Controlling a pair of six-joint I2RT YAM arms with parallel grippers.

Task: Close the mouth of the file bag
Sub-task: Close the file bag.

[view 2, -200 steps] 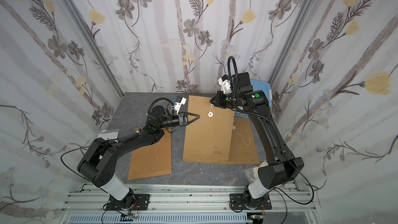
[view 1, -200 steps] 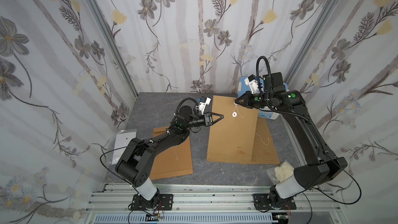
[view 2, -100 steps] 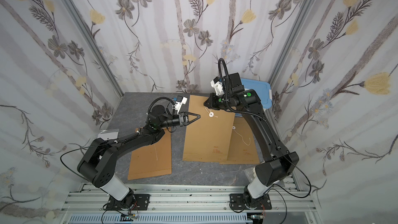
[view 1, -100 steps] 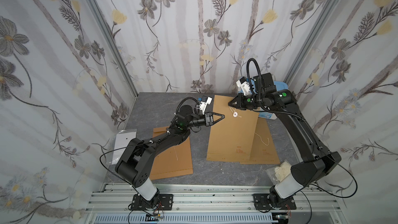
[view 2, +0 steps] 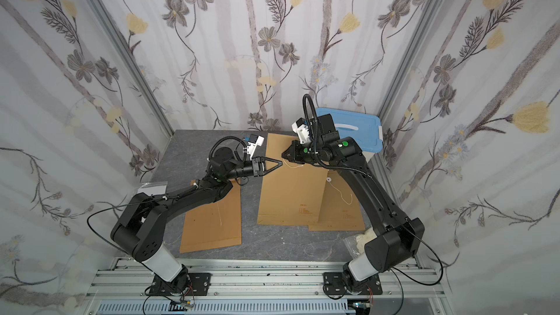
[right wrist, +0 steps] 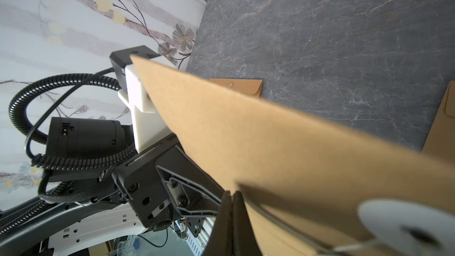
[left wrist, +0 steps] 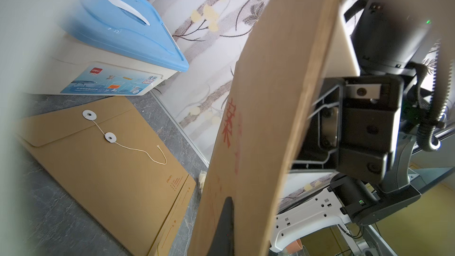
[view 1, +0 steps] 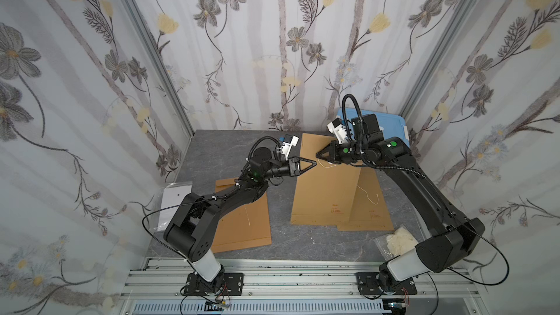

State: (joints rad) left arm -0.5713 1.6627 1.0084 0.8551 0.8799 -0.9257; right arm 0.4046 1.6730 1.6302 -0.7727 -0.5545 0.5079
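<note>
Two grippers meet at the raised mouth end of the file bag (view 1: pixel 327 195) in both top views. The right gripper (view 1: pixel 319 155) has travelled across the flap toward the left gripper (view 1: pixel 312 163), trailing the string (view 1: pixel 328 165); winding appears under way. Left wrist view: the left jaws are clamped on the bag's edge, the storage box (left wrist: pixel 118 33) well apart. Right wrist view: the right jaws are pressed together, apparently on the string, near the white disc (right wrist: pixel 406 230); open table (right wrist: pixel 320 33) lies beyond the flap's edge.
</note>
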